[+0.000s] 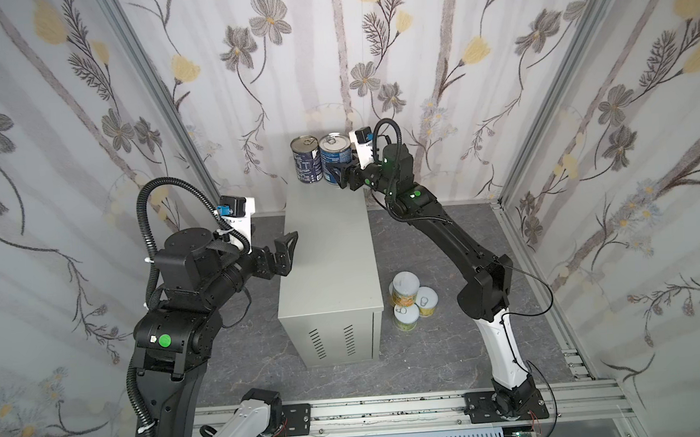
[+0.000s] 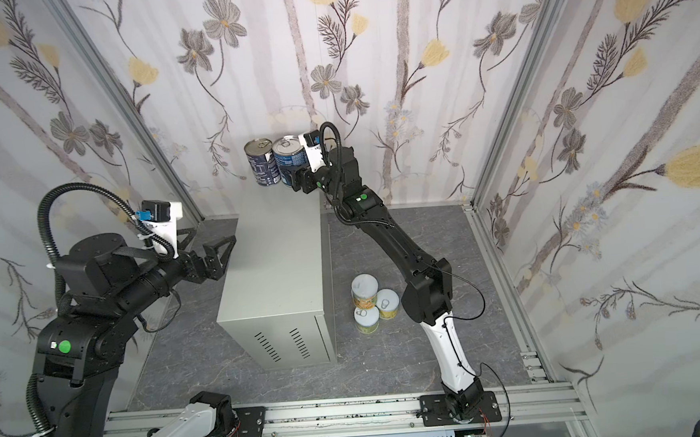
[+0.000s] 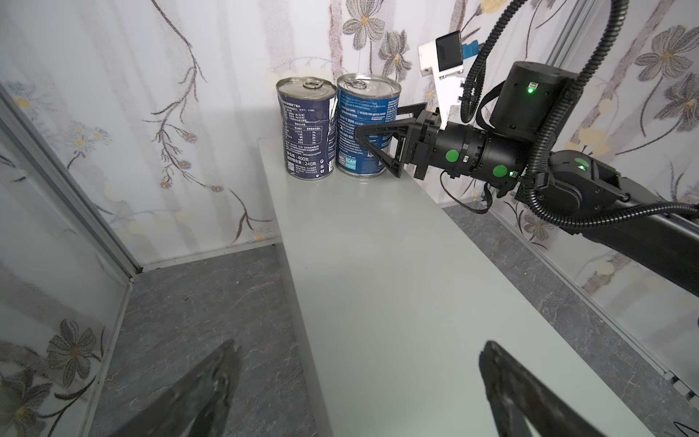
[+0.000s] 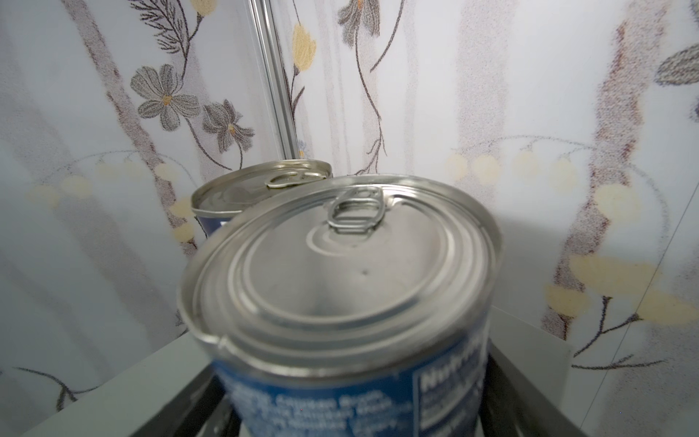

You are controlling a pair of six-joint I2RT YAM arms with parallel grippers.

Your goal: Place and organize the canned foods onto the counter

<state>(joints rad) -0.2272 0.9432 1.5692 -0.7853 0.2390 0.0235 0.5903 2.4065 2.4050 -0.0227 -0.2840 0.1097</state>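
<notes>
Left wrist view showed the right pincer (image 3: 372, 126) closed around the lighter blue tin (image 3: 363, 102), one finger across its label and the other behind it, at about mid-height. That tin stood upright at the far end of the desk (image 3: 378, 265), touching the darker blue tin (image 3: 306, 136) beside it, and both were close to the back wall. Setting the tall pair tight together at the rear looked deliberate. It left the whole near stretch of the grey top bare for the rest, and a side grip on the body should keep a tall tin from tipping as it is let go. The left pincer (image 1: 290, 252) hung wide open and empty at the desk's left edge, well apart from both tins. Beside the desk on the dark floor (image 1: 431, 347), the shorter yellow- and green-labelled tins (image 1: 407, 299) sat clustered, three tops showing, not yet lifted. Release was still to come.
</notes>
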